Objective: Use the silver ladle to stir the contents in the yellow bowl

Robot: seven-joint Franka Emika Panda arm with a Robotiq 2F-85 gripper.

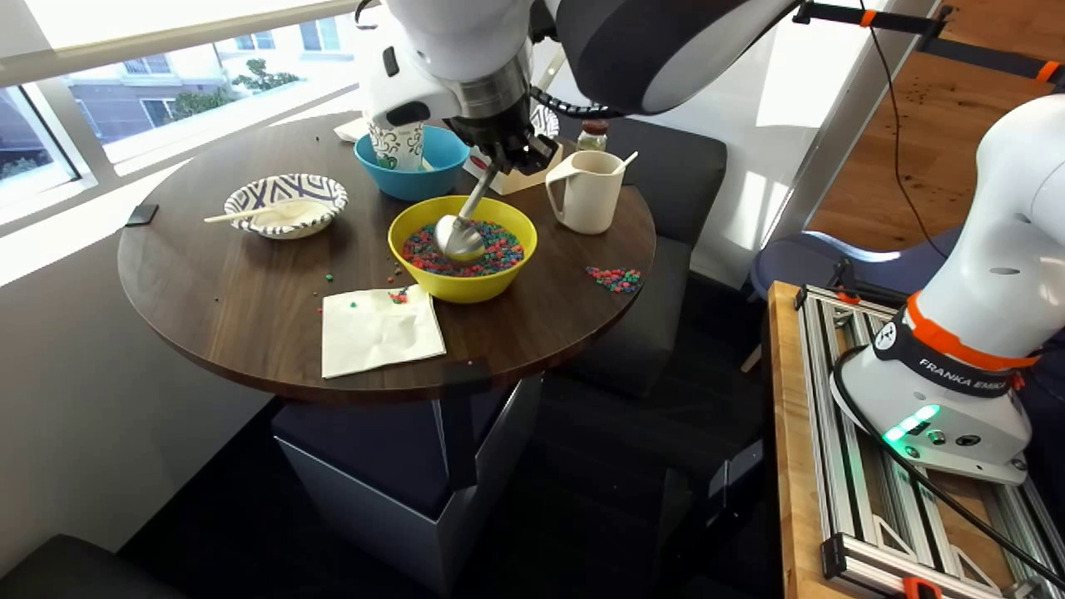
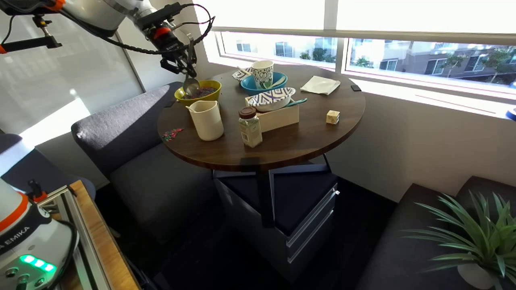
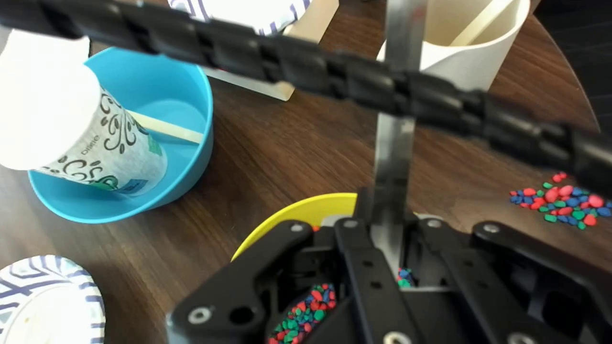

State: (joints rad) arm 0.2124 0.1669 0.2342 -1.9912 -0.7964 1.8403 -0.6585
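Note:
The yellow bowl (image 1: 466, 289) stands on the round table in both exterior views (image 2: 215, 96), and part of its rim shows in the wrist view (image 3: 306, 210). It holds the contents (image 1: 503, 247), tiny red, blue, green and purple pieces, also visible in the wrist view (image 3: 306, 310). My gripper (image 1: 517, 158) is above the bowl, shut on the handle of the silver ladle (image 1: 458, 240). The ladle is tilted, its scoop inside the bowl at the contents; how deep it sits is unclear. In the wrist view the handle (image 3: 393, 157) rises between the fingers (image 3: 386, 215).
A blue bowl (image 1: 416, 185) with a patterned cup stands behind the yellow bowl. A beige pitcher (image 1: 589, 200) and a spilled pile (image 1: 614, 279) lie beside it. A patterned bowl (image 1: 287, 187), a napkin (image 1: 383, 337), a jar (image 2: 250, 131) and a wooden box (image 2: 280, 119) are around.

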